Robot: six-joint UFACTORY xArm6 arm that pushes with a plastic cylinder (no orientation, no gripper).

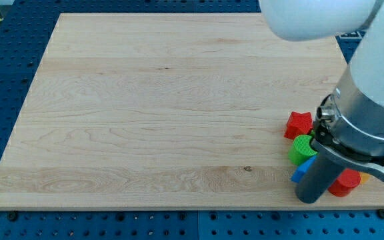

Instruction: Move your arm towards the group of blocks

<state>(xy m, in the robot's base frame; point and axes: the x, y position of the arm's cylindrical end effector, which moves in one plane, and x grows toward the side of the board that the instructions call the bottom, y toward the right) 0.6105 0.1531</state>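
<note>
A group of blocks sits at the board's bottom right corner. A red star-shaped block (299, 125) is the top one. Below it lie a green round ribbed block (302, 149), a blue block (301, 173) of which only an edge shows, and a red block (345, 182) with a sliver of orange beside it. The arm's thick dark lower body (315, 178) stands right over the group and covers part of it. My tip itself is in view, low down near the board's bottom edge.
The wooden board (165, 107) lies on a blue perforated table (5, 73). The white and grey arm body (372, 87) fills the view's right side, over the board's right edge.
</note>
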